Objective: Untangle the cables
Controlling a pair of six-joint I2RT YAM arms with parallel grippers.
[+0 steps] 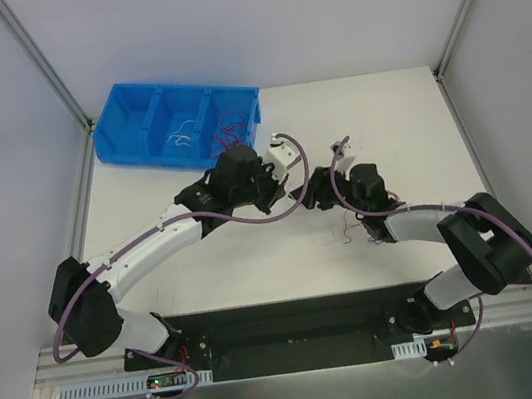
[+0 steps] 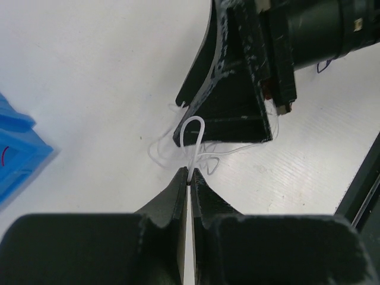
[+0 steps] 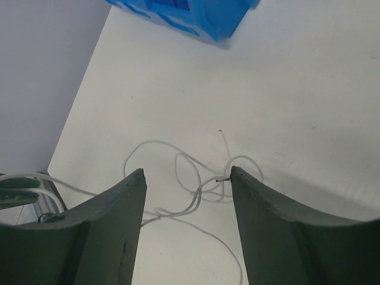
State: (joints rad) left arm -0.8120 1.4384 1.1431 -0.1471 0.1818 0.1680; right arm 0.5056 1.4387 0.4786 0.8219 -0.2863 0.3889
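Note:
A bunch of thin white cables hangs tangled above the white table between my two grippers; it also shows in the left wrist view. My left gripper is shut on a loop of one white cable and sits just left of the right gripper in the top view. My right gripper is open, its fingers either side of the white tangle, low over the table. One cable end touches its right fingertip. A few red and dark purple cables lie under the right arm.
A blue three-part bin stands at the back left, with white wires in its middle part and red ones in its right part. It also shows in the left wrist view and the right wrist view. Grey walls close in the table.

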